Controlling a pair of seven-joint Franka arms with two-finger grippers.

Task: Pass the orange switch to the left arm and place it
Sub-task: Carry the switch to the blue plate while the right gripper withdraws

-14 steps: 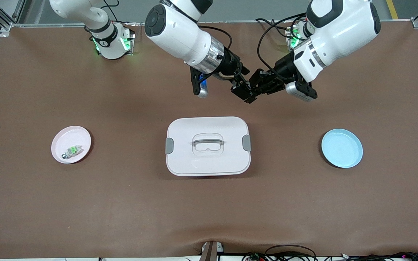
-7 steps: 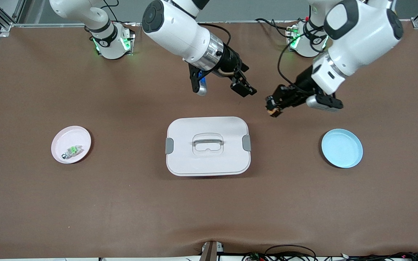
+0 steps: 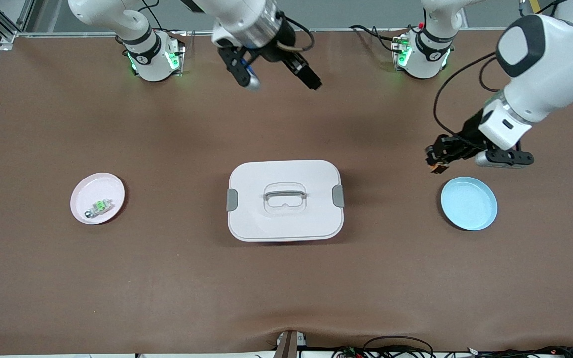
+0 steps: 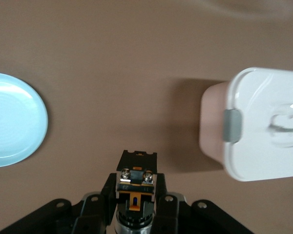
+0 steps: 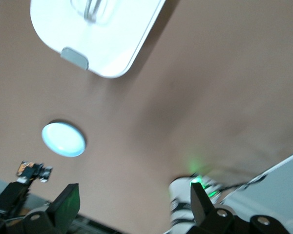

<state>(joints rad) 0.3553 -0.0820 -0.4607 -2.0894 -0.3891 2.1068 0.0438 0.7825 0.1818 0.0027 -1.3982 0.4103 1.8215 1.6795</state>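
Left gripper (image 3: 435,161): clamped on the switch (image 3: 434,168); up in the air over bare table, just beside the blue plate (image 3: 468,203) on the side toward the arm bases. In the left wrist view the gripper (image 4: 136,192) shows the switch (image 4: 136,183) pinched between its fingers (image 4: 109,192), black body with screw heads and an orange strip facing the camera.
Switch: held aloft by the left gripper, not touching table or plate; well apart from the box (image 3: 285,200).
Left arm (image 3: 540,69): reaches in from its base toward the blue plate's end of the table.
Blue plate: on the table at the left arm's end, nothing on it; also seen in the left wrist view (image 4: 12,119).
Right gripper (image 3: 279,77): fingers spread wide, holding nothing; up high over the table near the arm bases, well apart from the box. Its fingers (image 5: 63,204) frame the right wrist view, spread with nothing between.
Right arm (image 3: 246,20): raised, near its base.
Box: white, lid on, grey clips at both ends, handle in the lid; sits mid-table between the two plates.
Pink plate (image 3: 97,198): at the right arm's end of the table; carries a clear-white part (image 3: 98,207) with a green centre.
Table (image 3: 286,288): brown surface.
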